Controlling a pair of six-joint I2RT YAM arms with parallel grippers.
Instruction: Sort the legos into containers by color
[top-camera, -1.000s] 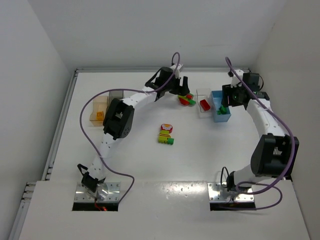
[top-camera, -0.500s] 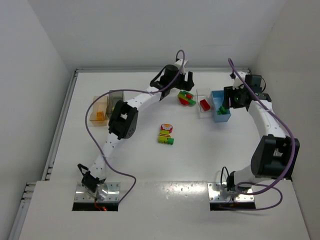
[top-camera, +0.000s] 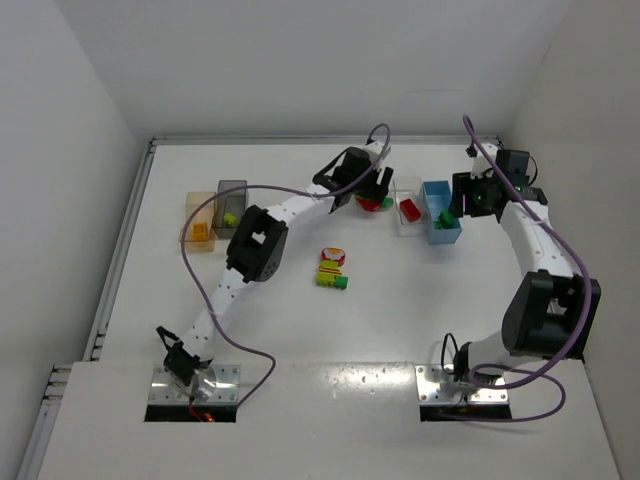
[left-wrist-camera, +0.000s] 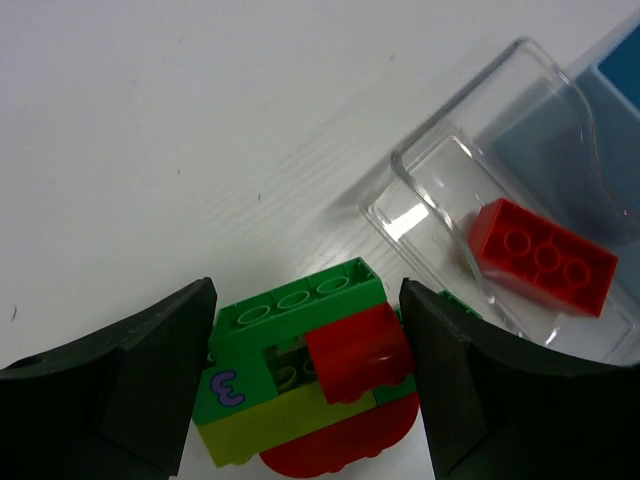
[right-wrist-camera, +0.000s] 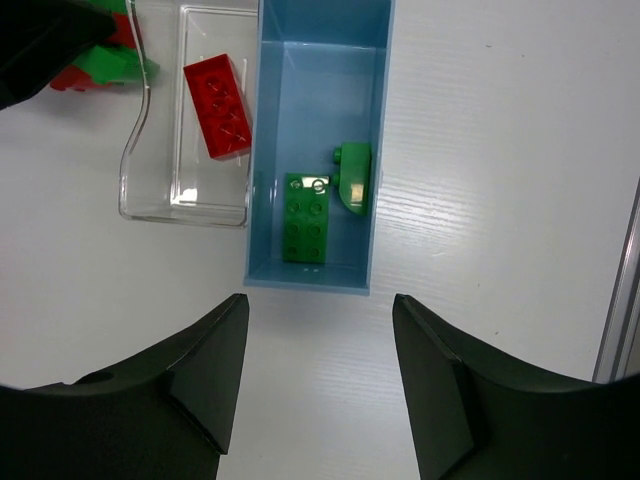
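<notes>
A cluster (left-wrist-camera: 300, 370) of green, red and yellow legos sits on the table just left of the clear bin (left-wrist-camera: 440, 170). My left gripper (left-wrist-camera: 308, 385) is open, with a jaw close on each side of the cluster; it also shows in the top view (top-camera: 372, 195). The clear bin holds one red brick (left-wrist-camera: 540, 255). My right gripper (right-wrist-camera: 320, 310) is open and empty, hovering near the light blue bin (right-wrist-camera: 320, 60), which holds two green bricks (right-wrist-camera: 305, 215). A second cluster (top-camera: 333, 268) lies mid-table.
The orange bin (top-camera: 200, 222) and the dark grey bin (top-camera: 230, 205) stand side by side at the far left; the grey one holds a yellow-green brick. The clear bin (top-camera: 407, 208) and the blue bin (top-camera: 440, 212) touch at the far right. Walls enclose the table.
My left gripper has swung right and come down so that its jaws stand on both sides of the cluster by the clear bin. The right gripper has shifted slightly to the right.
</notes>
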